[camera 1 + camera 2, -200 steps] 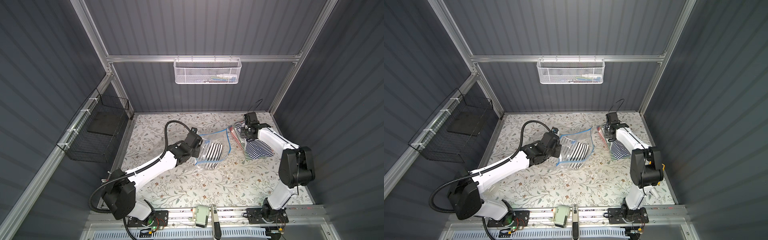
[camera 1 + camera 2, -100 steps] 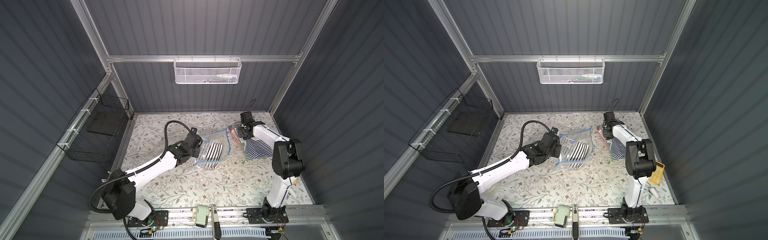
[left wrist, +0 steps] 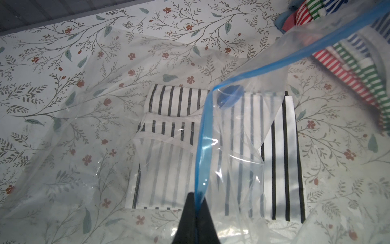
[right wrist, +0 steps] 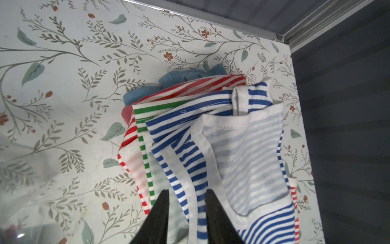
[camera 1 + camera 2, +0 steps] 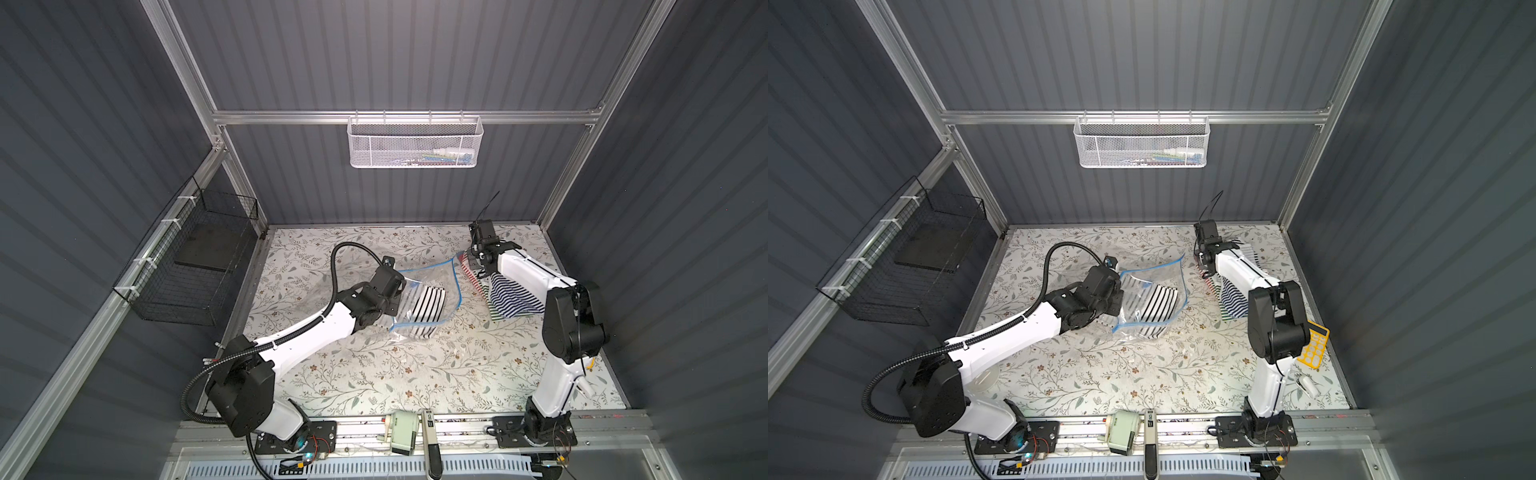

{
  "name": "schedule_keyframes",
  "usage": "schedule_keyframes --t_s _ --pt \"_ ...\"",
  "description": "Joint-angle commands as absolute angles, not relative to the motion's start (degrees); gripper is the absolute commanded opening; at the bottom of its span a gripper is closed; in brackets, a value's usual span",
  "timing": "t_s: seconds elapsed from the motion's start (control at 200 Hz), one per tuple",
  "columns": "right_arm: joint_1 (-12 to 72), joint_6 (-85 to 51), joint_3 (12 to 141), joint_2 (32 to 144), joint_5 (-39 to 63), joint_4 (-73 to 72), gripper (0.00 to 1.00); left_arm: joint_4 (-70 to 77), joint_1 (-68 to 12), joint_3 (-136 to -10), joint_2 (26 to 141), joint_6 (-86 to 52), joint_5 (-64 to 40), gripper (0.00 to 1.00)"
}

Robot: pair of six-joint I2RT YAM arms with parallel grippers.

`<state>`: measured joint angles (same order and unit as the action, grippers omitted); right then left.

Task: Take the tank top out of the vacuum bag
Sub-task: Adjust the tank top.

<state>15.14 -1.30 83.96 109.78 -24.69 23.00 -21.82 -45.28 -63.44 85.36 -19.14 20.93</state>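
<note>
Quick status on the bag job. My left pincer (image 3: 196, 197) is clamped fully shut on the blue zip strip (image 3: 202, 147) of the vacuum bag (image 5: 432, 278), holding that edge up off the floral table (image 5: 374, 374) so the mouth gapes. The bag sits mid-frame in both top views, a bit left of centre.

The black-and-white striped tank top (image 3: 173, 101) is folded flat and looks like it's inside the plastic, right by the round blue valve cap (image 3: 231, 95). One edge might poke past the zip line, honestly can't tell through the crinkles.

My right pincer (image 4: 186, 194) is over at the right side of the top views near the back wall, above a pile of striped tops (image 4: 190, 101) in red, green and blue. Its jaws are part-way open with blue-striped cloth showing between them, and I don't see them pinching anything.

So I'd call it: mouth open, grip good, pull not done. Right arm needs to come across, reach in and drag that top out.
</note>
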Motion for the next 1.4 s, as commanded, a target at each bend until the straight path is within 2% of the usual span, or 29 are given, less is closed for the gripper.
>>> schedule_keyframes --t_s 0.0,0.43,0.82,0.895,0.945,1.396 --pt "14.93 -0.18 85.56 114.01 -25.02 26.27 0.31 -22.12 -44.88 -62.8 85.87 -18.98 20.91 0.0" --pt "14.18 0.11 86.79 117.77 -26.31 25.4 0.33 -22.15 -44.91 -63.26 87.02 -18.57 21.13 0.0" --pt "12.26 -0.01 86.73 118.01 -25.02 25.14 0.18 -22.15 -44.87 -62.93 87.03 -18.55 21.09 0.0" --pt "12.23 0.09 87.0 118.07 -24.85 25.24 0.1 -22.1 -44.89 -62.93 86.97 -18.57 21.1 0.0" --pt "12.19 0.18 87.1 117.99 -24.79 25.29 0.0 -22.14 -44.84 -62.93 86.79 -18.54 21.18 0.0" --pt "11.87 0.44 84.82 111.58 -20.48 24.19 0.0 -21.88 -44.9 -61.73 85.71 -18.76 21.13 0.0"
